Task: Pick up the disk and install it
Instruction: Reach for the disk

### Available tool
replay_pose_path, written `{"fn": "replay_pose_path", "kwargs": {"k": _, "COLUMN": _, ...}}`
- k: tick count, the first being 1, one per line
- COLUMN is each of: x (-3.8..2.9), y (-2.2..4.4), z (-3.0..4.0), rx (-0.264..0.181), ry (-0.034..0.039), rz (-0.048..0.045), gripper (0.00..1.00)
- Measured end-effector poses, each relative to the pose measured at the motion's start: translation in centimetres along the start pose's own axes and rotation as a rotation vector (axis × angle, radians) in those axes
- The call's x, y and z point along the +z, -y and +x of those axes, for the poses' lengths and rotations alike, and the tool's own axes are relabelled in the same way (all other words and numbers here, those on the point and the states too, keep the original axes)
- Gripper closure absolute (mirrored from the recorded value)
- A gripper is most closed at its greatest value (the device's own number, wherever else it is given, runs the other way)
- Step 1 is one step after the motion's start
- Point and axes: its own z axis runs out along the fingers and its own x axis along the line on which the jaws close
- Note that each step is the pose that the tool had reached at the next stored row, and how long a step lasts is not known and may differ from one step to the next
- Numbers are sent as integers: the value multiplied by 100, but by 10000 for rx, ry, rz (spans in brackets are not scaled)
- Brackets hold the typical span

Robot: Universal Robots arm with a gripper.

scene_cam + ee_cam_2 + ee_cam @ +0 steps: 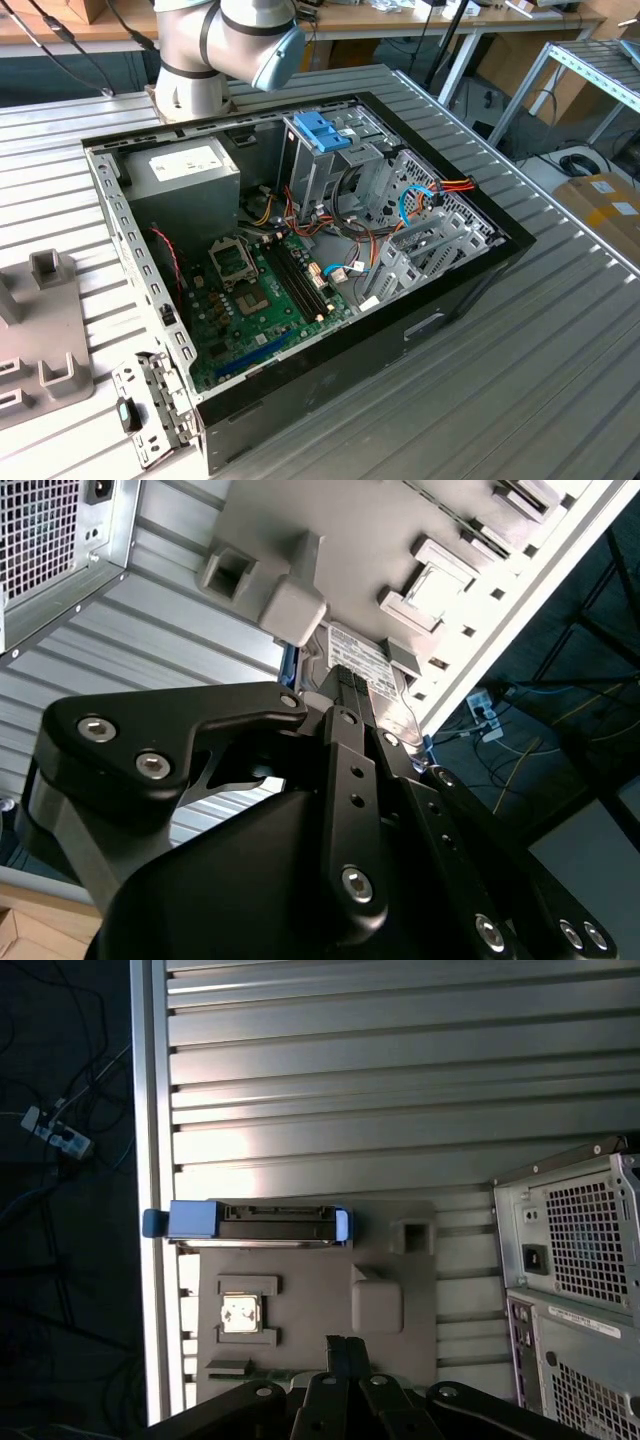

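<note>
- Judging from the exterior view, the open computer case (470, 290) is crowded with cables (350, 235).
- Second wrist view: the disk (358, 658) stands on edge at the grey fixture (380, 520), just beyond the arm's tool.
- First wrist view: the gripper (345, 1348) is pressed together, holding nothing, apart from the disk (255, 1225). It should spread and centre squarely across the disk's flat faces.

An open computer case (420, 330) lies on the ribbed metal table (540, 390), a grey fixture (50, 350) beside it

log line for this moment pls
stage: pre-grasp | gripper: above grey fixture, apart from disk | disk: on edge in fixture, not picked
</note>
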Motion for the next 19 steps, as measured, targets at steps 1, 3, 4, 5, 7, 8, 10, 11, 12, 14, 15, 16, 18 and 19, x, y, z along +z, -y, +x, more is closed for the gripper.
{"fn": "replay_pose_path", "kwargs": {"k": 1, "x": 0, "y": 0, "z": 3, "rx": 0, "ry": -1, "rz": 0, "gripper": 89}}
{"fn": "replay_pose_path", "kwargs": {"k": 3, "x": 0, "y": 1, "z": 10, "rx": 0, "ry": -1, "rz": 0, "gripper": 89}}
{"fn": "replay_pose_path", "kwargs": {"k": 4, "x": 0, "y": 1, "z": 16, "rx": 0, "ry": -1, "rz": 0, "gripper": 89}}
{"fn": "replay_pose_path", "kwargs": {"k": 5, "x": 0, "y": 2, "z": 19, "rx": 0, "ry": -1, "rz": 1, "gripper": 89}}
{"fn": "replay_pose_path", "kwargs": {"k": 7, "x": 1, "y": 2, "z": 26, "rx": 0, "ry": 0, "rz": 0, "gripper": 89}}
{"fn": "replay_pose_path", "kwargs": {"k": 8, "x": 0, "y": 2, "z": 30, "rx": 0, "ry": -1, "rz": 1, "gripper": 89}}
{"fn": "replay_pose_path", "kwargs": {"k": 10, "x": 1, "y": 3, "z": 37, "rx": 0, "ry": -1, "rz": 0, "gripper": 89}}
{"fn": "replay_pose_path", "kwargs": {"k": 11, "x": 1, "y": 3, "z": 41, "rx": 0, "ry": -1, "rz": 1, "gripper": 89}}
{"fn": "replay_pose_path", "kwargs": {"k": 12, "x": 1, "y": 4, "z": 44, "rx": 0, "ry": -1, "rz": 1, "gripper": 89}}
{"fn": "replay_pose_path", "kwargs": {"k": 14, "x": 2, "y": 4, "z": 52, "rx": 0, "ry": -1, "rz": 1, "gripper": 89}}
{"fn": "replay_pose_path", "kwargs": {"k": 15, "x": 2, "y": 5, "z": 58, "rx": 0, "ry": -1, "rz": 0, "gripper": 89}}
{"fn": "replay_pose_path", "kwargs": {"k": 16, "x": 2, "y": 5, "z": 61, "rx": 0, "ry": -1, "rz": 0, "gripper": 89}}
{"fn": "replay_pose_path", "kwargs": {"k": 18, "x": 2, "y": 5, "z": 67, "rx": 0, "ry": -1, "rz": 0, "gripper": 89}}
{"fn": "replay_pose_path", "kwargs": {"k": 19, "x": 2, "y": 6, "z": 70, "rx": 0, "ry": -1, "rz": 0, "gripper": 89}}
